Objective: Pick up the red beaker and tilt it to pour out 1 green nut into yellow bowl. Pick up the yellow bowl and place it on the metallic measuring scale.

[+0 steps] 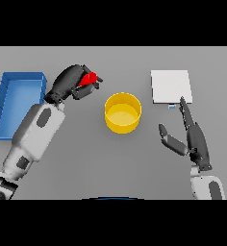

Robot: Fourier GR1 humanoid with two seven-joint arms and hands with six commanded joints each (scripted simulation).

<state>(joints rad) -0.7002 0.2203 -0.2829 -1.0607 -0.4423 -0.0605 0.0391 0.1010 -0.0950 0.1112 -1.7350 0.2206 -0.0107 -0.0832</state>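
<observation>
Red beaker: small red beaker (90, 78), mostly hidden in the left hand (72, 82); long axis cannot be told.
Left hand: fingers curled round the beaker, left of the round yellow bowl (122, 113).
Right hand: right hand (195, 139), fingers spread straight, fingertip near the flat white metallic scale (170, 86).
Bowl: upright on the grey tabletop (86, 153), between both hands.
Tray: blue rectangular tray (14, 103) at far left.
Writing: none readable.

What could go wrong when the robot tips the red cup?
The red beaker in the left hand sits left of the yellow bowl, not over it, so a nut poured now would probably land on the table. The fingers hide most of the beaker, so more than one nut might slip out unnoticed.
</observation>
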